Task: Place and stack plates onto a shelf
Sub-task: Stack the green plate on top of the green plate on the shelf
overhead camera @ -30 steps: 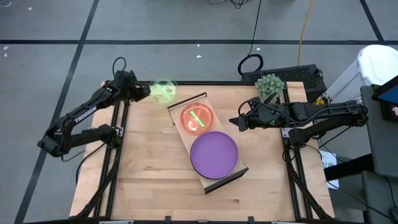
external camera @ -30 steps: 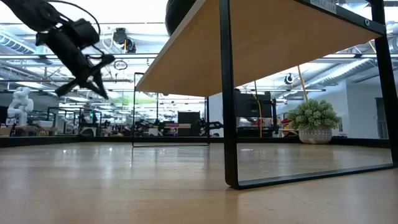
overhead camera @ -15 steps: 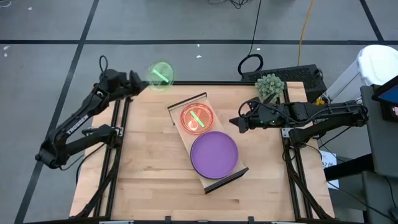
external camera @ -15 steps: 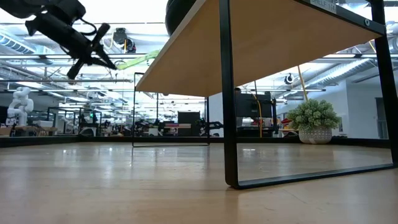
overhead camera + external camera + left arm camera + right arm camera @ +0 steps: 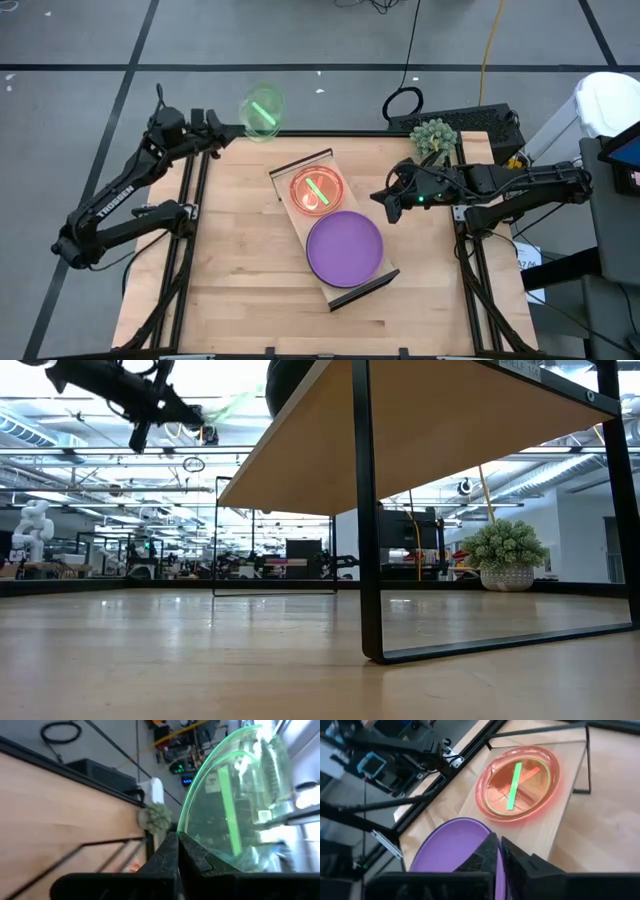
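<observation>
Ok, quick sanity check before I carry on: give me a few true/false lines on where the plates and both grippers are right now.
1. The left gripper is shut on the green plate. True.
2. That green plate already lies on the shelf. False: it is held in the air past the table's far edge, off the shelf.
3. The purple plate lies on the shelf. True.
4. The pink-red plate sits on top of the purple plate. False: they lie side by side on the shelf.
5. The right gripper holds a plate. False: it is shut on nothing, beside the shelf.
</observation>
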You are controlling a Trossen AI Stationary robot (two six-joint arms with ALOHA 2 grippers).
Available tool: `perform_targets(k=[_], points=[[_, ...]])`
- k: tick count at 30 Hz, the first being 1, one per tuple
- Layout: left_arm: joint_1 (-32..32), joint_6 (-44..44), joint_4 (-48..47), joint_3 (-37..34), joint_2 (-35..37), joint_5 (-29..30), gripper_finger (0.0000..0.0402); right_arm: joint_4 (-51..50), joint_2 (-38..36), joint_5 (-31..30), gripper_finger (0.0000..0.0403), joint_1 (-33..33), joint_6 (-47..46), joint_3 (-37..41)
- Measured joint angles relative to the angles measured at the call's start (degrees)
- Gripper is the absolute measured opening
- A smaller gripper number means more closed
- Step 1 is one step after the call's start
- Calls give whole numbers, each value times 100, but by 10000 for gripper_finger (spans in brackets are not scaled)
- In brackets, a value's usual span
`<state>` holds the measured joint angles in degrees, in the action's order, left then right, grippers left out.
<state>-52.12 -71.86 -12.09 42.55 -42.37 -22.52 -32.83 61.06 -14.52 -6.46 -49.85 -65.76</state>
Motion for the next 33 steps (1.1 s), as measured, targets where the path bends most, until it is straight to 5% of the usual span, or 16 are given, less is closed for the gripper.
perform_targets(k=[18,33], points=[[1534,-391,-1927,1459,-8,692,0,134,-122,-15,1,-1,1820,0],[3339,-1190,-1886,1558,-450,1735,0,134,-122,-13,0,0,2551,0]])
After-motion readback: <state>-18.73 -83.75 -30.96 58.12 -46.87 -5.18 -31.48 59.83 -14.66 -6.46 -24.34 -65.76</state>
